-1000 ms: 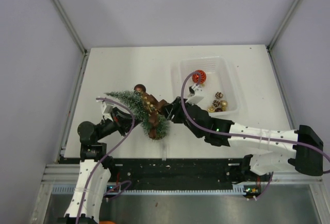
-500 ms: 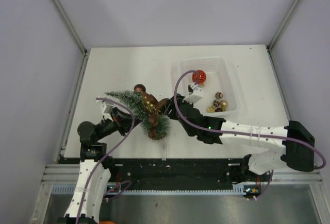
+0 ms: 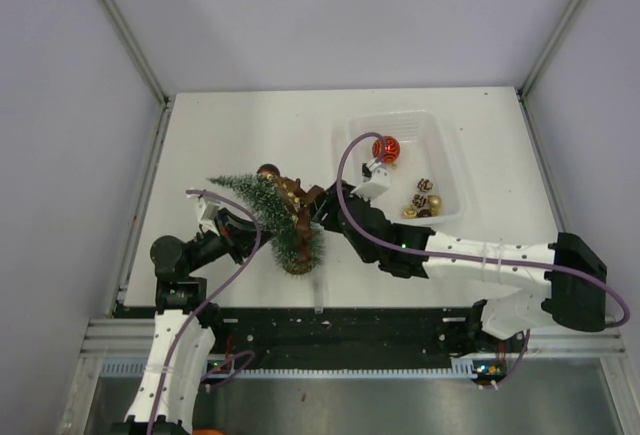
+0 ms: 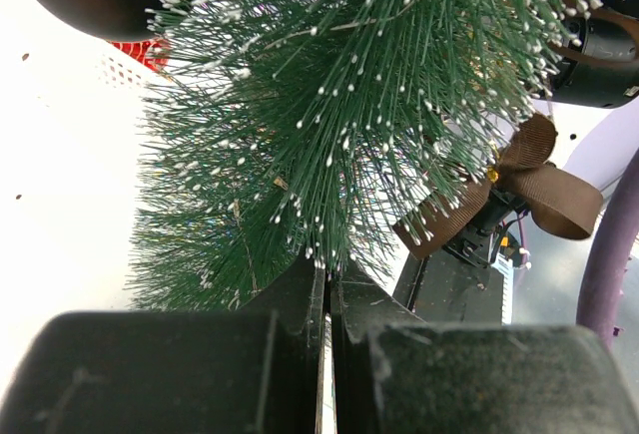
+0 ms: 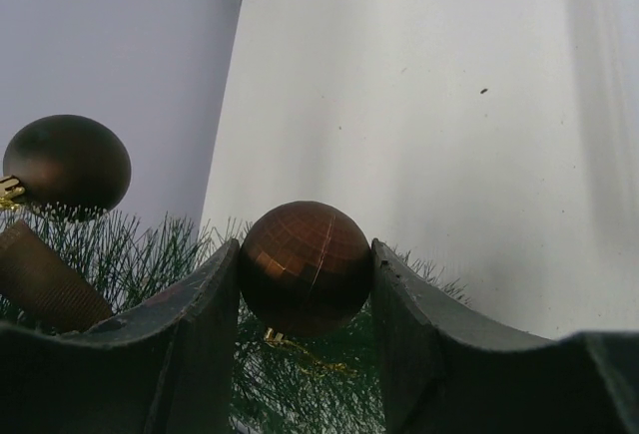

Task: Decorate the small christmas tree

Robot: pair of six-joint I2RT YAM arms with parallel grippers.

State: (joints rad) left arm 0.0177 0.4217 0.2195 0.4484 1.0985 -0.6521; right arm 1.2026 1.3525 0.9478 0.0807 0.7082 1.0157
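The small christmas tree (image 3: 268, 213) leans tilted over the table, tip to the left and wooden base (image 3: 297, 261) toward the near edge. Its frosted bristles (image 4: 329, 105) fill the left wrist view. My left gripper (image 4: 327, 276) is shut on the tree from its left side and is mostly in sight left of the tree in the top view. My right gripper (image 5: 306, 276) is shut on a brown faceted bauble (image 5: 306, 266), pressed into the branches at the tree's right side (image 3: 303, 203). A dark brown bauble (image 5: 66, 165) and a brown ribbon bow (image 4: 529, 180) hang on the tree.
A clear plastic bin (image 3: 400, 118) stands at the back right, holding a red bauble (image 3: 386, 148) and several gold and brown baubles (image 3: 423, 200). Grey walls close in the table on the left, right and far sides. Purple cables loop over both arms.
My right gripper has pushed left into the tree with the brown bauble. The tree has swung a little, its base shifting left. The left gripper stays shut.
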